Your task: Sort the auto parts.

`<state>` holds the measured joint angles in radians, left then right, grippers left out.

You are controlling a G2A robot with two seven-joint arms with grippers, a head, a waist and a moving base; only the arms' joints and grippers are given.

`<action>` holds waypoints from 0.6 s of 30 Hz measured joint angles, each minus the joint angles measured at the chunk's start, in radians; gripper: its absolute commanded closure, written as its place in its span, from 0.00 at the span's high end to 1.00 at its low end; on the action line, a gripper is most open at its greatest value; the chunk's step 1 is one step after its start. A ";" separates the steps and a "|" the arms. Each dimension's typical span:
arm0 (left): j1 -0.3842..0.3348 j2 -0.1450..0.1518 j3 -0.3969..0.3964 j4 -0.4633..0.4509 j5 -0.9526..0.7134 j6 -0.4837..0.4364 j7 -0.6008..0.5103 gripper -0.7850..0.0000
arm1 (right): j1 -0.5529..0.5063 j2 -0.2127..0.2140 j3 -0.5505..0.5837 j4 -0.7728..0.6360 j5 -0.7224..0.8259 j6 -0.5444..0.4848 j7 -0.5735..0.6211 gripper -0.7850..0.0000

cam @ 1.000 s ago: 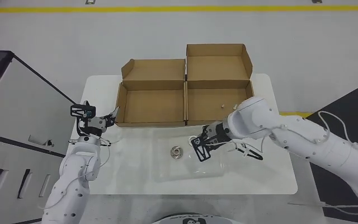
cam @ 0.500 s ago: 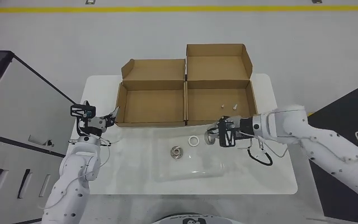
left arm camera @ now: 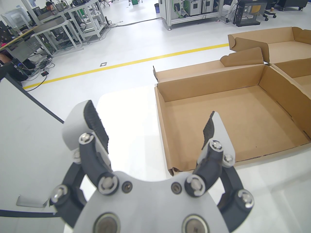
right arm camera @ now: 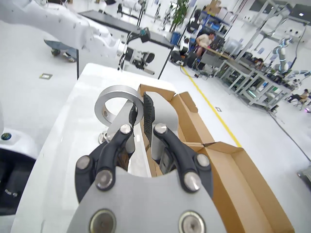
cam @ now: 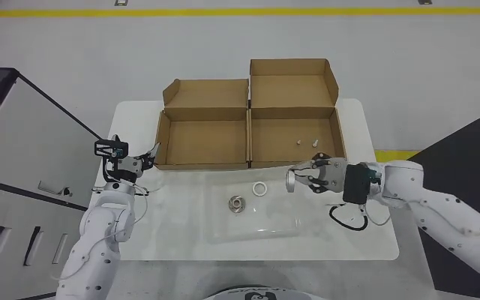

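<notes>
Boxes open above, walled at the sides

The left box [cam: 202, 142] and right box [cam: 281, 139] are entered freely from above; sideways passage is barred by their walls and folded-back lids [cam: 291, 81]. The right gripper [right arm camera: 140, 106], clamped on a metal ring [right arm camera: 116, 106], is held just before the right box's front wall. Nearer the robot, table [cam: 375, 225] room is taken by a white ring [cam: 259, 188], a flanged part [cam: 237, 202] and a clear tray [cam: 259, 223].

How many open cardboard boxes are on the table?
2. The first box sits near the left end effector; the second box adjoins it, near the right end effector. None seems hidden.
</notes>
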<state>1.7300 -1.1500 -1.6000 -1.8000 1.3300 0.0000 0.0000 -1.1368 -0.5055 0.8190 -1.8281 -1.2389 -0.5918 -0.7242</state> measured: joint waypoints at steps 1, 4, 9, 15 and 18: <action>0.000 0.000 0.000 0.000 0.000 0.000 0.000 1.00 | -0.004 -0.003 0.002 0.004 -0.002 0.008 -0.032 0.00; 0.000 0.000 0.000 0.000 0.000 0.000 0.000 1.00 | -0.012 -0.016 0.004 0.018 -0.013 0.031 -0.129 0.00; 0.000 0.000 0.000 0.000 0.000 0.000 0.000 1.00 | -0.005 -0.042 -0.001 0.038 -0.038 0.055 -0.243 0.00; 0.000 0.000 0.000 0.000 0.000 0.000 0.000 1.00 | 0.031 -0.085 -0.027 0.060 -0.067 0.066 -0.353 0.00; 0.000 0.000 0.000 0.000 0.000 0.000 0.000 1.00 | 0.057 -0.110 -0.045 0.070 -0.078 0.065 -0.390 0.00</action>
<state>1.7300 -1.1500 -1.6000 -1.8000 1.3300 0.0000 0.0000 -1.0796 -0.6150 0.7745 -1.7579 -1.3173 -0.5270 -1.1139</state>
